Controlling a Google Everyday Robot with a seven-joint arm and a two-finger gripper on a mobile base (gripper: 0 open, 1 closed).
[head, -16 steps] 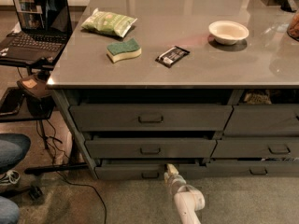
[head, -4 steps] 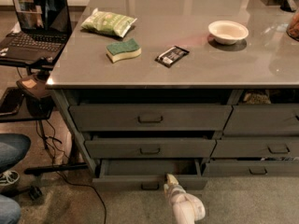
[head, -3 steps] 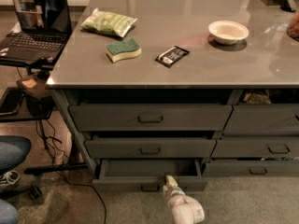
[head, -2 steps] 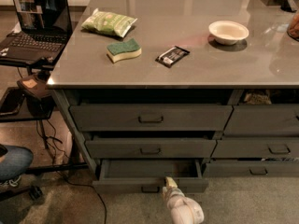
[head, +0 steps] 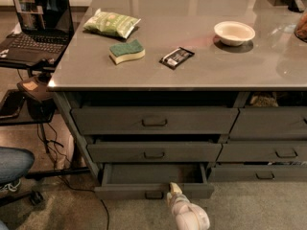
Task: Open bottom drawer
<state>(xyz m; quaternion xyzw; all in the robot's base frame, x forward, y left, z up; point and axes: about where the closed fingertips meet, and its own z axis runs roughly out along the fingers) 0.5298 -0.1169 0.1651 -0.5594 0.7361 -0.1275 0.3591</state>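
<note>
The bottom drawer [head: 120, 191] is the slimmest dark grey front of the left stack, below two taller grey drawers [head: 153, 121] [head: 153, 152]. It stands pulled out, and its dark inside [head: 153, 173] shows. Its small loop handle [head: 154, 194] is at the centre of the front. My gripper [head: 172, 188], white and narrow, comes up from the bottom edge and its tip lies against the drawer front, just right of the handle.
The grey counter [head: 192, 75] carries a green chip bag [head: 111, 23], a sponge [head: 126, 51], a dark snack packet [head: 177, 57] and a white bowl [head: 234, 32]. The neighbouring stack's slim drawer [head: 259, 172] is at right. A laptop [head: 33, 23], cables and a knee [head: 14, 163] are at left.
The bottom drawer has come out from nearly shut to well open. My gripper has drawn back toward the camera with the drawer front. The person at left has shifted.
</note>
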